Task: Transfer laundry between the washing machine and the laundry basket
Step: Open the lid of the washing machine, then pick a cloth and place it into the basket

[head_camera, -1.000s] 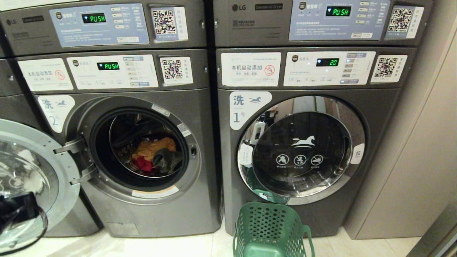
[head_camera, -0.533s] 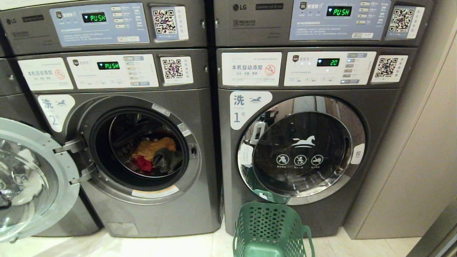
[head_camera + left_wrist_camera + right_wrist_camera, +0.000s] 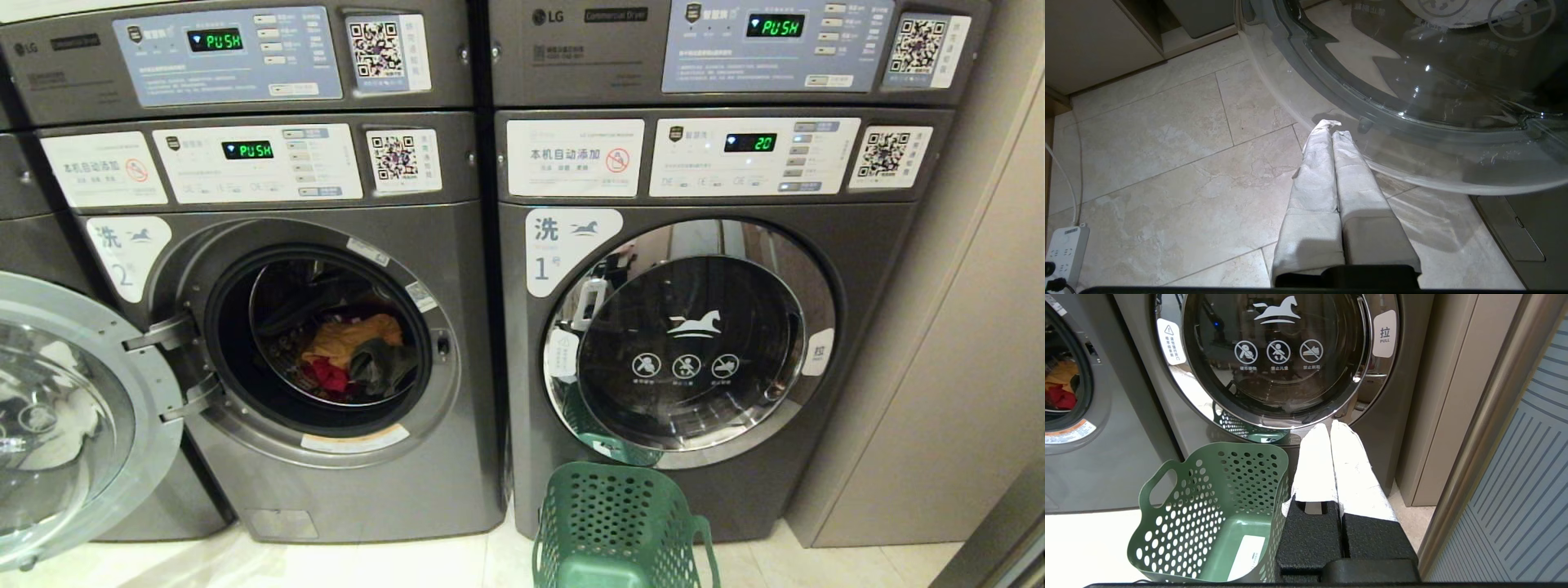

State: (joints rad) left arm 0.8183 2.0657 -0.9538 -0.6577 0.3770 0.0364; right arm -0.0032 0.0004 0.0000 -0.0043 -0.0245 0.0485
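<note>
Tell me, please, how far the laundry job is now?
Done: the washer door stands open. In hand: nothing; left gripper and right gripper are shut and empty. Left: the clothes lie in the drum, and the green basket is empty.

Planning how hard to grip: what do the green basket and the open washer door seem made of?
Laundry basket: looks like matte green moulded plastic, perforated walls with a cut-out handle. Open washer door: pale grey rim, probably plastic or painted metal, around a clear window showing glints; glass or plastic, can't tell.
</note>
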